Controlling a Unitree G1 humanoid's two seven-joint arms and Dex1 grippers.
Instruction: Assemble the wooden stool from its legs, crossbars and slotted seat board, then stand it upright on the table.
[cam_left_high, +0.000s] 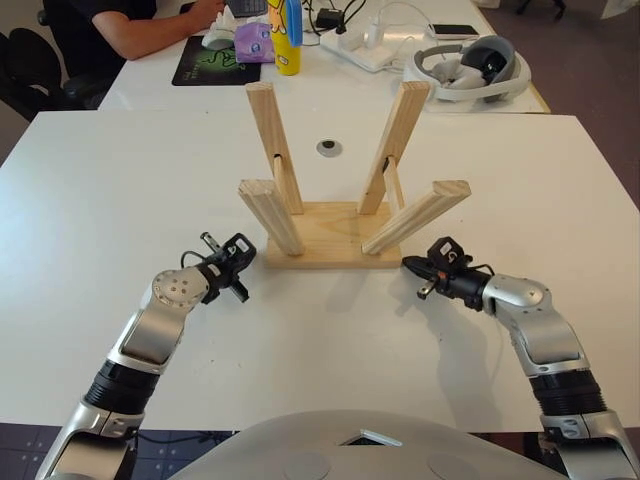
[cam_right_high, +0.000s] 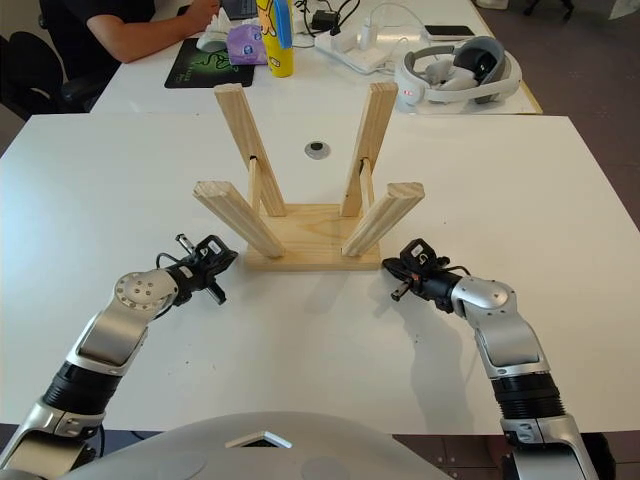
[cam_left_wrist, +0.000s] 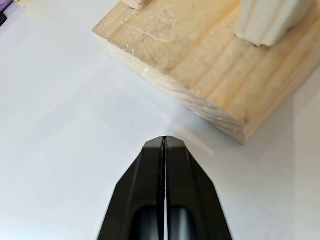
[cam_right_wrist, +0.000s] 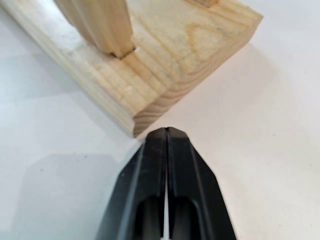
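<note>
Left eye view: the stool (cam_left_high: 330, 225) stands upside down mid-table. Its seat board (cam_left_high: 320, 250) lies flat on the table (cam_left_high: 100, 200) and its legs (cam_left_high: 399, 130) splay upward, so righting it remains. The left pincer (cam_left_high: 236, 262) and right pincer (cam_left_high: 410, 263), both pressed shut and empty, flank the board's near corners, probably poised to tip it over.

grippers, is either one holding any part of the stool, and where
Nothing is held. The left gripper and right gripper are both shut and empty, each pointing at a near corner of the seat board.
</note>
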